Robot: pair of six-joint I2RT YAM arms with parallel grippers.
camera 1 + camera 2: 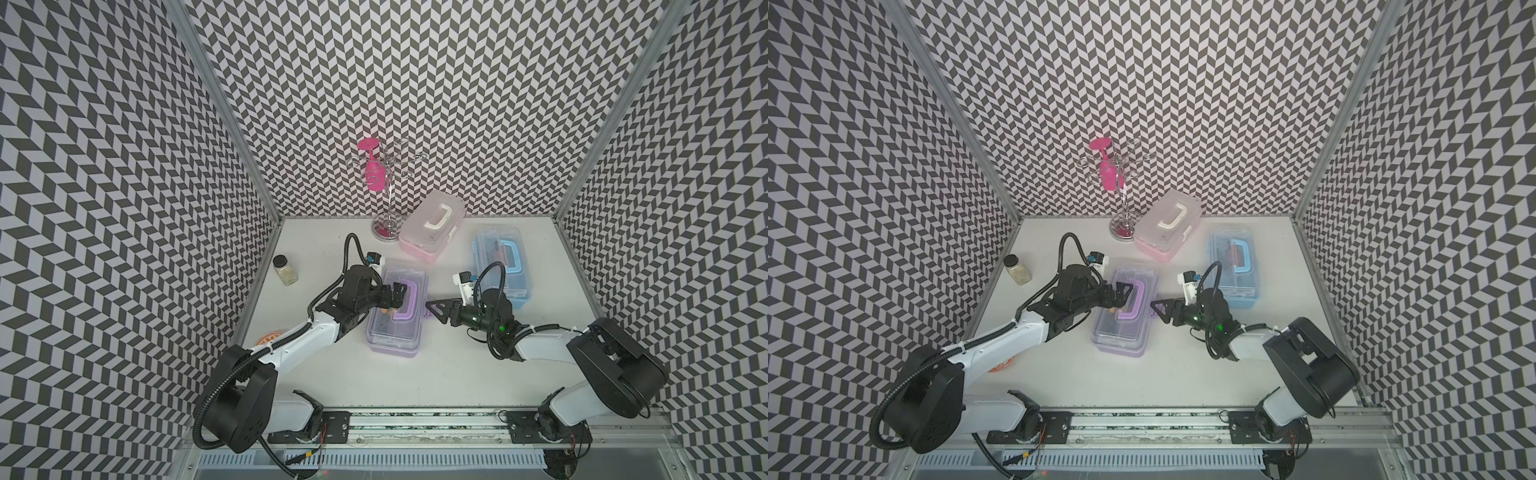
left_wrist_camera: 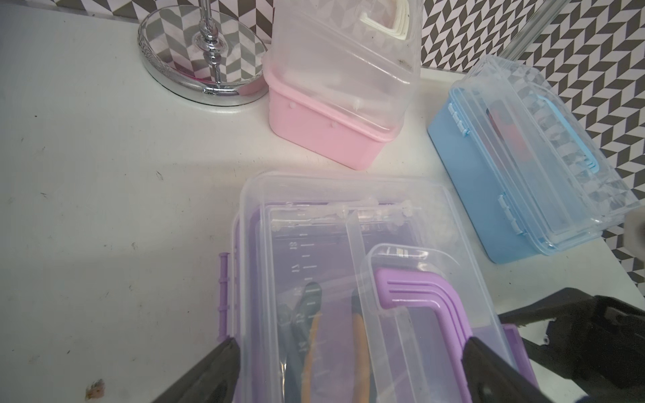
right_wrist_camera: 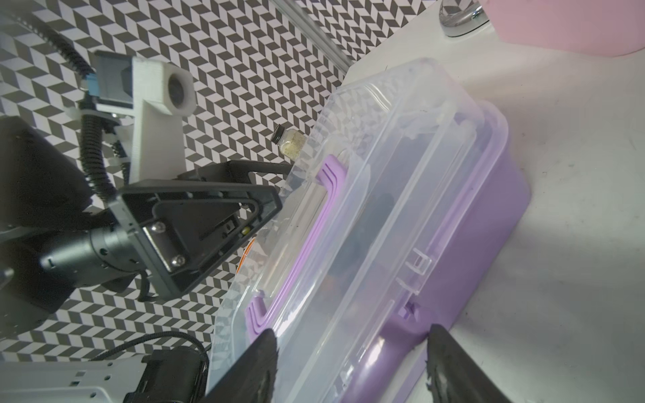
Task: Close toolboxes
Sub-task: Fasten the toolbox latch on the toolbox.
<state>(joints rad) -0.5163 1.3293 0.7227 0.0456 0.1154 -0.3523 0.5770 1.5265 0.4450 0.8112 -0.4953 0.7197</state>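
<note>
1. The purple toolbox [image 1: 395, 338] was laid left of centre on the table [image 1: 457, 374], long axis front to back, latch side turned rightward.
2. The left gripper [image 1: 395, 297] was held over its lid, jaws spread.
3. The right gripper [image 1: 434, 313] was set with jaws parted astride the latch.

Left tool [image 1: 397, 297] hovers over purple toolbox [image 1: 395, 340], right tool [image 1: 432, 313] beside.

The white table [image 1: 415, 374] bears a purple box [image 1: 395, 336] in the middle, a pink box [image 1: 430, 230] at the back just beside a chrome stand [image 1: 384, 229], and a blue box [image 1: 498, 249] to the right. A jar [image 1: 285, 269] stands near the left edge. An orange disc [image 1: 268, 337], partly hidden, lies nearer the front.
</note>
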